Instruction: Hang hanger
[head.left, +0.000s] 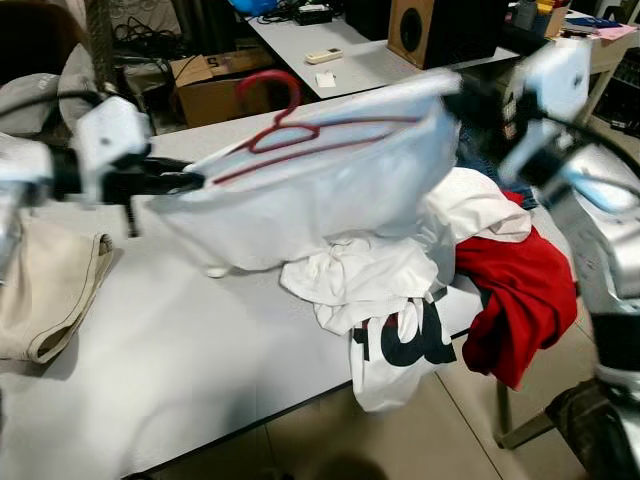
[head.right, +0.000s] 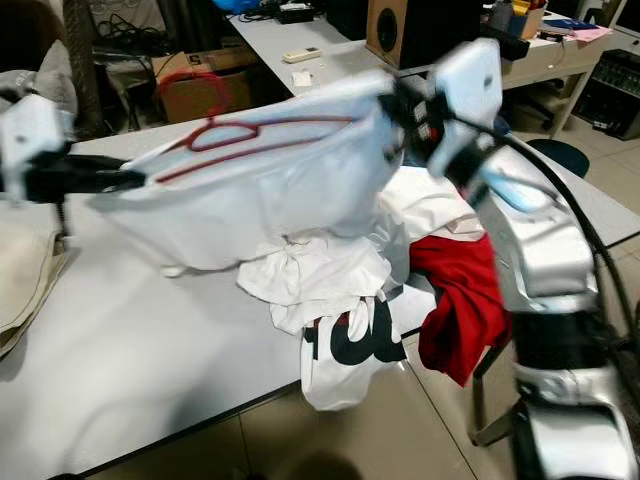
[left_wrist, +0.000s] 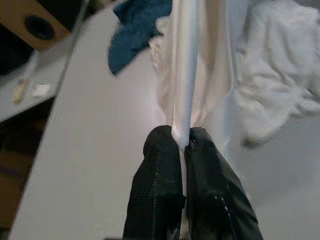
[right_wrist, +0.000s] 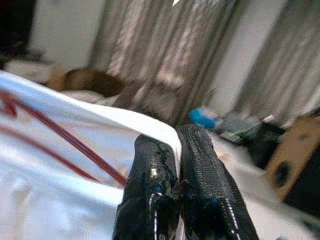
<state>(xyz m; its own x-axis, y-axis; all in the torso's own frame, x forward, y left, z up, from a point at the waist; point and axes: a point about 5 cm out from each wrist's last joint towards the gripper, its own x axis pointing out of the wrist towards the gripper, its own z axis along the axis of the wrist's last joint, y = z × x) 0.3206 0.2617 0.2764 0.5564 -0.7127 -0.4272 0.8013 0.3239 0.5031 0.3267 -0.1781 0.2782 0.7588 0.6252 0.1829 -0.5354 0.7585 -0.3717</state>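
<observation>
A white garment (head.left: 320, 190) is stretched in the air above the grey table (head.left: 180, 350), with a red hanger (head.left: 290, 125) inside it; the hook sticks out at the top. My left gripper (head.left: 195, 182) is shut on the garment's left edge, and its fingers (left_wrist: 175, 145) pinch the white cloth. My right gripper (head.left: 462, 100) is shut on the garment's right edge, where its fingertips (right_wrist: 172, 150) clamp the fabric beside the red hanger bar (right_wrist: 75, 150).
A heap of white clothes (head.left: 370, 280), a printed white shirt (head.left: 400, 350) and a red garment (head.left: 515, 300) lie at the table's right edge. A beige cloth (head.left: 50, 290) lies at left. A cardboard box (head.left: 215, 85) and a speaker (head.left: 430, 30) stand behind.
</observation>
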